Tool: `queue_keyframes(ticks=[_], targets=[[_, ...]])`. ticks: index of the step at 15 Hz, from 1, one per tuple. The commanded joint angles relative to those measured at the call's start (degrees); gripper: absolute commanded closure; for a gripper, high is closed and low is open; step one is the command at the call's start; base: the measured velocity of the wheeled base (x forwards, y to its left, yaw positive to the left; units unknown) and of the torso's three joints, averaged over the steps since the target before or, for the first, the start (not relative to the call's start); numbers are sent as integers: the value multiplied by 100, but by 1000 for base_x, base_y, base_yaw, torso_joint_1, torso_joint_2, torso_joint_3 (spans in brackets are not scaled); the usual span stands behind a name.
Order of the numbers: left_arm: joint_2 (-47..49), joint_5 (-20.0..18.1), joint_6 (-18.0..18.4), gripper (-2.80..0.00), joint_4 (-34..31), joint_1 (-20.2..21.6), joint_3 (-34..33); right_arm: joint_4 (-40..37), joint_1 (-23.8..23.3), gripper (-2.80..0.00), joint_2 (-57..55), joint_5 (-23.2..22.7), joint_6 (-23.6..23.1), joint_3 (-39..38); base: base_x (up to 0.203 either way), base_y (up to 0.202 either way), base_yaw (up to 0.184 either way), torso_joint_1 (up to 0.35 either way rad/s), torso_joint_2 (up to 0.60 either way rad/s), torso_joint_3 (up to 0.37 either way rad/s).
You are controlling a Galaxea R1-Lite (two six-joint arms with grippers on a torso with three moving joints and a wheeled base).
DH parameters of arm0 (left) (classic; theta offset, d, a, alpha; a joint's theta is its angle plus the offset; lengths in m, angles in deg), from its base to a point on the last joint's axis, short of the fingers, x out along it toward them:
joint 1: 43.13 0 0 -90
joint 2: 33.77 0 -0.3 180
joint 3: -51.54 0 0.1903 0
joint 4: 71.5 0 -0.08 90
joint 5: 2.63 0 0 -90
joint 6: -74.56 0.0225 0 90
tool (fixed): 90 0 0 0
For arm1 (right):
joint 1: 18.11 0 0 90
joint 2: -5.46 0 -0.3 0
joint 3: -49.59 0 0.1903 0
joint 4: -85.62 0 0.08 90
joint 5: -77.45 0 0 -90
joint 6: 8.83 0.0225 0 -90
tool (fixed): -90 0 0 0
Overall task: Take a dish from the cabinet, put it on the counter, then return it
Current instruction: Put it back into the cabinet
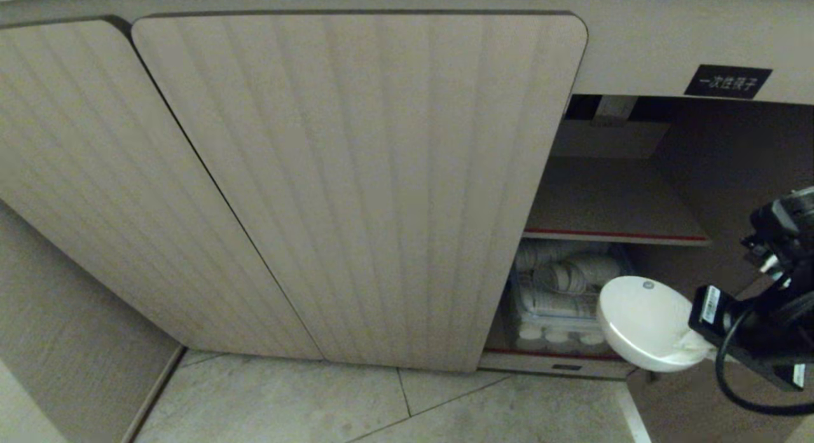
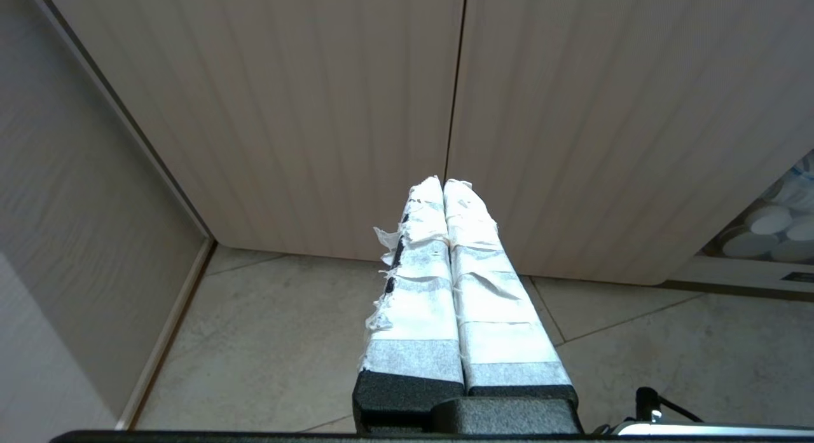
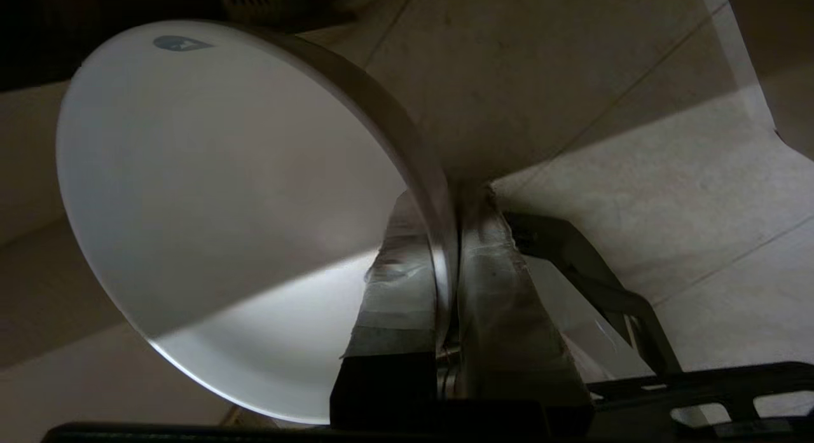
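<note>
with the right hand [image 1: 690, 347] clamped on the rim of the dish [image 1: 642, 322] just outside the open cabinet [image 1: 610, 201], and the left hand [image 2: 445, 189] pressed together idle, keep firm, lift slowly, clear the door [image 1: 356, 176].

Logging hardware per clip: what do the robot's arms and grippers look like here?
The left gripper has two long flat fingers wrapped in frayed white tape over a black base. The right gripper has the same taped fingers on black hardware; in the head view its black wrist carries a white barcode sticker and a looping black cable.
</note>
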Motion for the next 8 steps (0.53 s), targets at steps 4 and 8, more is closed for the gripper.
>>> queue_keyframes(ticks=[4, 8], targets=[[-2, 0, -3, 0, 2, 1, 6, 9, -7, 0, -505, 7, 140, 485, 0, 0, 0, 0, 0, 0], [-2, 1, -3, 0, 2, 1, 1, 27, -16, 0, -652, 10, 300, 667, 0, 0, 0, 0, 0, 0]])
